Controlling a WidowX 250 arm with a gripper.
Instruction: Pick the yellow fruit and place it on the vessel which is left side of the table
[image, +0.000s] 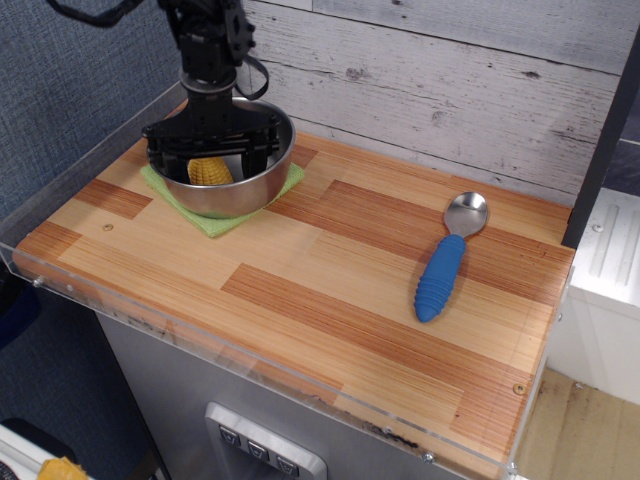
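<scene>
Yellow fruit (210, 171): small toy corn cob, kernel rows visible, lying inside the vessel near its left wall, partly hidden by the rim. Vessel (232, 188): round shiny steel bowl, deep sides, upright, at the table's far-left corner. Table (330, 290): rectangular top of light and reddish-brown wood strips, clear acrylic strip along the front and left edges.

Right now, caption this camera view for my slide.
Open claw above yellow corn lying in steel bowl on green cloth.

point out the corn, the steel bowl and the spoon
corn (210, 171): main camera view, on its kernel side inside the bowl
steel bowl (240, 192): main camera view, on its front outer wall
spoon (439, 278): main camera view, on its blue handle
</scene>
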